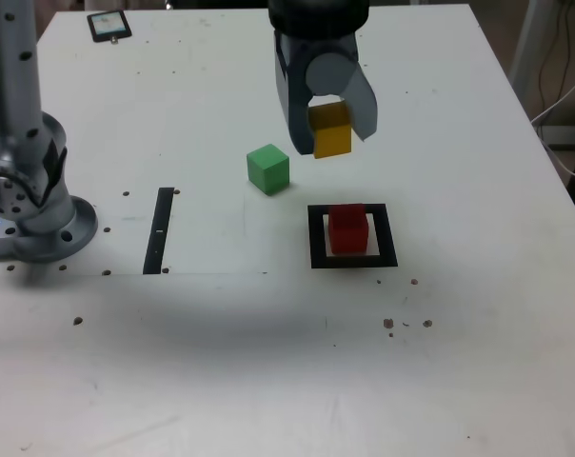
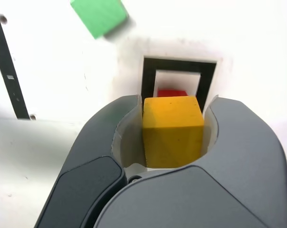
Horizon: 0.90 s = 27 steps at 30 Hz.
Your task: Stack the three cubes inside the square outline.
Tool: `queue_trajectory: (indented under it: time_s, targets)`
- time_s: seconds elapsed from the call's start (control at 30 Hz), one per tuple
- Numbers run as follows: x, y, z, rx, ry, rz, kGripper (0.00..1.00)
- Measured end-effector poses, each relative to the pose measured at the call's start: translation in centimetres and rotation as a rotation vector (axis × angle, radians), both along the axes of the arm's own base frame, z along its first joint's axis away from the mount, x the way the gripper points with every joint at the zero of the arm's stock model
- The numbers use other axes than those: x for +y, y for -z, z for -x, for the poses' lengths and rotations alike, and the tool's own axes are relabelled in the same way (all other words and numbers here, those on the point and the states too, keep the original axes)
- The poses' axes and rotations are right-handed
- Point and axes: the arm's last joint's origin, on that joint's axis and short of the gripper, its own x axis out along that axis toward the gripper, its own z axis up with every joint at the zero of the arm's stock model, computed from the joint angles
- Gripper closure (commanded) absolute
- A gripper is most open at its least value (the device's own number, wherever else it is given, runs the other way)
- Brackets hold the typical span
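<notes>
My gripper (image 1: 331, 126) is shut on the yellow cube (image 1: 330, 131), which hangs in the air above the table, behind the square outline (image 1: 353, 236) in the exterior view. The red cube (image 1: 347, 229) sits inside that outline. The green cube (image 1: 268, 168) rests on the table to the exterior view's left of the gripper. In the wrist view the yellow cube (image 2: 172, 129) fills the gap between the grey fingers (image 2: 110, 142). Beyond it show a sliver of the red cube (image 2: 172, 92), the square outline (image 2: 179, 66) and the green cube (image 2: 99, 15).
A narrow black strip (image 1: 160, 229) lies on the white table (image 1: 268, 362) at the exterior view's left. The arm's grey base (image 1: 30, 190) stands at the left edge. A small dark device (image 1: 109, 26) lies at the far left corner. Cables hang off the right edge.
</notes>
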Motion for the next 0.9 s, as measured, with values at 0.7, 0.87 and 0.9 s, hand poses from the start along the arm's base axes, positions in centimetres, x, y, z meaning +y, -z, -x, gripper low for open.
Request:
queue_trajectory:
  time_s: [0.7, 0.87, 0.9]
  targets:
    - [-1.0, 1.9, -2.6, 0.012, 0.112, 0.045, 0.77]
    - [-1.6, 2.4, -2.8, 0.023, 0.111, 0.049, 0.77]
    - [-1.8, 2.5, -2.8, 0.027, 0.109, 0.049, 0.77]
